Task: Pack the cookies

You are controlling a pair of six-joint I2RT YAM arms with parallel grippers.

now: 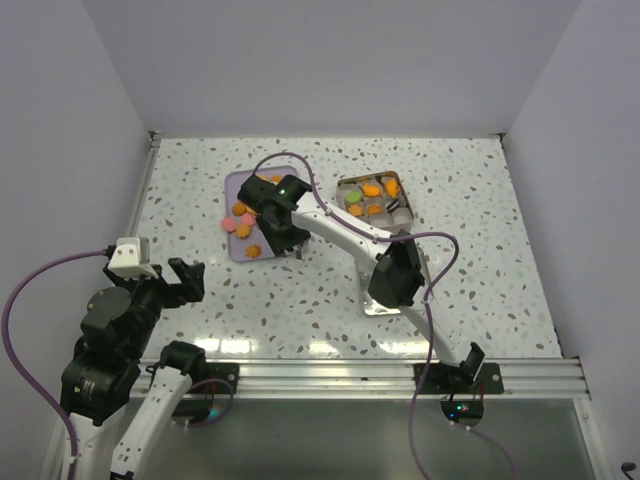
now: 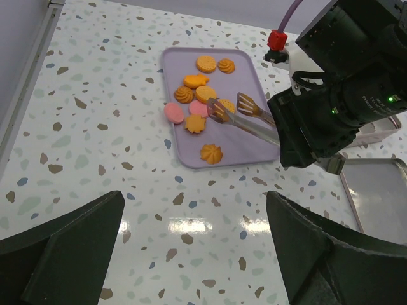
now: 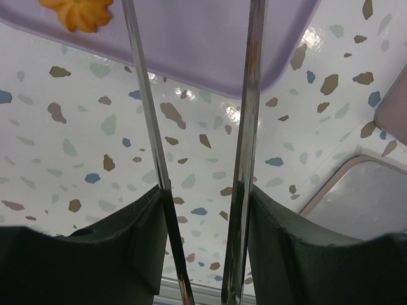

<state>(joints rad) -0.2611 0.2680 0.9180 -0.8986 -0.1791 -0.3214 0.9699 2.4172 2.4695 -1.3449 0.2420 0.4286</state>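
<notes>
Fingers point(image 3: 121, 248) of R gripper point(image 3: 203, 219) pinch metal tongs point(image 2: 245, 124) for reach, L gripper point(image 2: 194, 241) spread wide & parked clear above table point(image 2: 95, 127), tong tips over lilac tray point(image 2: 181, 67), tin point(image 1: 368, 178) nearby part-filled, most cookies point(image 2: 196, 124) on tray by tips, prob. next pick.

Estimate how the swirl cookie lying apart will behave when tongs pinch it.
Small and flat, the swirl cookie probably weighs little. Lying low on the smooth tray, it may slide before the tongs catch its edge.
</notes>
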